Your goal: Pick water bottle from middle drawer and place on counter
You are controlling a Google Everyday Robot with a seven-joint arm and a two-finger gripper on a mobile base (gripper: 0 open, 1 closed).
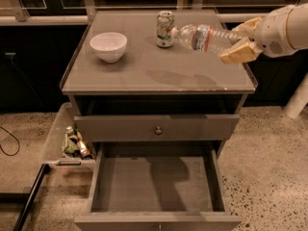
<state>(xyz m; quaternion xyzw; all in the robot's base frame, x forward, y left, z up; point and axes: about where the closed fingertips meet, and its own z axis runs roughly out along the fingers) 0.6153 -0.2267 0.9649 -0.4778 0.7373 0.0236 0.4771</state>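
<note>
hovering over counter (144, 71), fingers (239, 52) clamping water bottle (207, 38); soda can (165, 29) just beside

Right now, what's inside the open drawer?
Nothing I can see: the drawer is bare, though its back is hidden. The bottle is up in the claw over the counter.

The gripper (239, 38) was above the counter's (159, 73) right edge, toward the rear corner, fingers clamped on the base end of the bottle (204, 37). The bottle was held near horizontal, off the surface, with its cap pointing left, close to the can (165, 29) standing near the middle of the counter. A bowl (109, 46) sat toward the left edge. Below the front edge, the drawer (154, 186) stood pulled out. A bin (57, 143) holding small bottles (74, 143) sat low beyond the left edge.
</note>
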